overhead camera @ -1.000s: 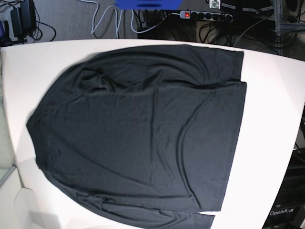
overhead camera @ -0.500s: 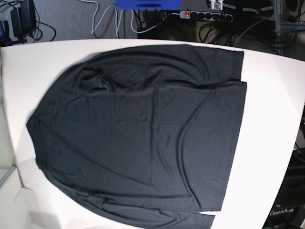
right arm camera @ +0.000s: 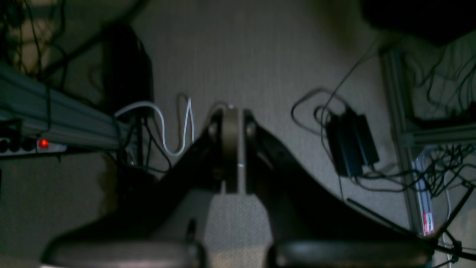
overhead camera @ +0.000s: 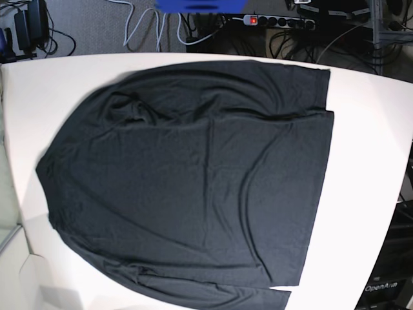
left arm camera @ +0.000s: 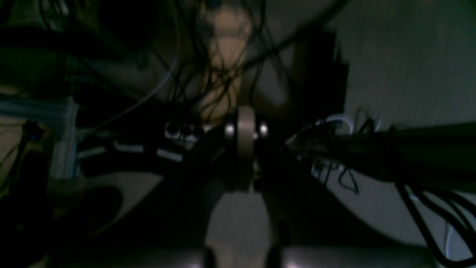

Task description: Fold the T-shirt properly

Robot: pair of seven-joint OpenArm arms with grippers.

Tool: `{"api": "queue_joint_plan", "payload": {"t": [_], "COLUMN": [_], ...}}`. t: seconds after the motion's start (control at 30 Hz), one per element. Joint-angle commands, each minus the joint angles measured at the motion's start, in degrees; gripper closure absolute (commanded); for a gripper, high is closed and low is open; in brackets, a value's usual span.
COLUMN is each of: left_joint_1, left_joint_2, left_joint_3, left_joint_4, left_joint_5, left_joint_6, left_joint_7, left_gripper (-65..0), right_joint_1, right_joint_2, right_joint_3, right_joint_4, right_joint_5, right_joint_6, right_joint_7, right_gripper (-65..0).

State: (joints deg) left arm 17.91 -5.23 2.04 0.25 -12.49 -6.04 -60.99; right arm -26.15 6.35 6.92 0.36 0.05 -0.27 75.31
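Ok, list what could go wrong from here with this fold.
1. The T-shirt is wrinkled near its upper left; folding over that would likely lock creases in.
2. Its lower edge runs to the bottom of the base view, so a pull might drag cloth out of sight.
3. The left claw and right claw are shut over floor cables; they must open before gripping.

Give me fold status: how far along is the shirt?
Done: the T-shirt lies spread on the white table, sleeves apparently tucked in along the top and bottom edges. In hand: nothing; left gripper and right gripper are shut, empty, off the table over the floor. Left: the body folds, apparently all of them.
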Motion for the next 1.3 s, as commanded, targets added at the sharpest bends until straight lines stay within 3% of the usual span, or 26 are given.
{"api": "queue_joint_plan", "payload": {"t": [0.0, 0.27, 0.53, 0.63, 0.8, 0.87, 0.97, 1.1, 1.27], "left_joint_1": [1.74, 6.31, 9.21, 12.81, 23.28, 27.58, 33.56, 37.52, 39.63], "left_joint_2": [-0.26, 0.09, 0.09, 0.09, -0.35, -0.96, -2.28, -2.19, -1.93], "left_joint_3": [0.11, 0.02, -0.07, 0.02, -0.07, -0.15, -2.35, -8.68, -12.11], "left_joint_4": [-0.21, -0.21, 1.11, 7.0, 27.48, 37.51, 54.3, 72.58, 84.45], "left_joint_5": [-0.48, -0.56, -0.56, -0.56, -0.65, -0.65, -0.65, -0.56, -0.04], "left_joint_6": [0.02, 0.02, 0.02, 0.02, 0.46, 0.46, 0.55, 0.2, 0.11], "left_joint_7": [-2.7, -14.13, -14.22, -14.22, -13.43, -10.44, 0.55, 16.9, 26.22], "left_gripper": [0.0, 0.0, 0.0, 0.0, 0.0, 0.0, 0.0, 0.0, 0.0], "right_joint_1": [-1.58, -1.94, -5.63, -9.32, -15.39, -17.67, -21.1, -25.23, -29.01], "right_joint_2": [0.38, 0.29, 0.29, 0.2, -0.33, -0.59, -1.12, -2.26, -2.88], "right_joint_3": [0.07, 0.07, -0.02, 0.07, 0.07, 0.16, 0.16, 0.25, 0.6], "right_joint_4": [-0.23, 0.03, 5.4, 12.25, 24.12, 28.61, 36.87, 50.14, 65.79], "right_joint_5": [0.34, 0.34, 0.34, 0.34, 0.34, 0.34, 0.34, 0.34, 0.34], "right_joint_6": [0.23, 0.23, 0.23, 0.23, 0.23, 0.23, 0.23, 0.23, 0.23], "right_joint_7": [3.15, 3.59, 3.68, 3.68, 3.59, 3.51, 1.13, -7.04, -17.24], "right_gripper": [0.0, 0.0, 0.0, 0.0, 0.0, 0.0, -0.2, 0.0, 0.0]}}
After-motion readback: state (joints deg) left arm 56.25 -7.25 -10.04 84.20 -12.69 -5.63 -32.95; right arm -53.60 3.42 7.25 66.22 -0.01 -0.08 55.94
